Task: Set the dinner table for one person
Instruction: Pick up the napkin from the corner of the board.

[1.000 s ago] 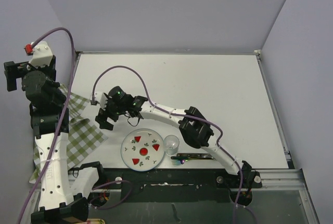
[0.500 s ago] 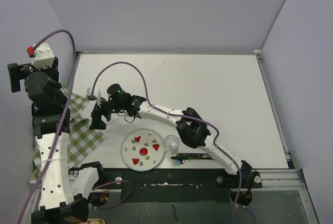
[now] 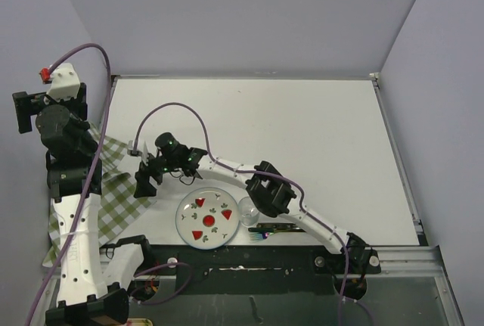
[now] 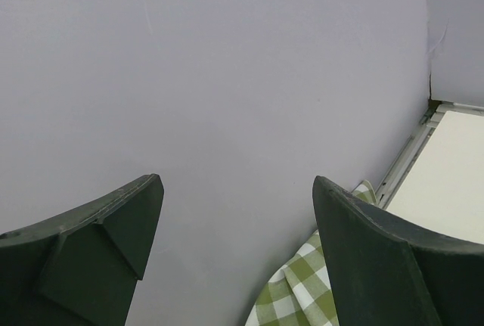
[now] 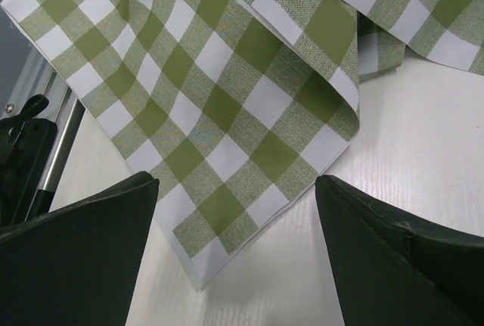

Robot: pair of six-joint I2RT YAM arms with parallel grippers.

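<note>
The right gripper (image 5: 236,182), jaws spread, is hovering over the cloth (image 5: 227,114) corner on the table (image 5: 393,190); the left gripper (image 4: 236,182) is hanging likewise spread, empty.

No readable text, labels or numbers appear anywhere.

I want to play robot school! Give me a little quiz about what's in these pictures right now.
1. True or false: the right end effector is squeezing the checked cloth.
2. In the top view, what stands at the right edge of the plate? A) a clear glass B) a spoon C) a bowl
3. Fill in: the left end effector points at a bare ____.

Key: 1) False: its fingers are wide apart over the cloth. 2) A. 3) wall.
</note>
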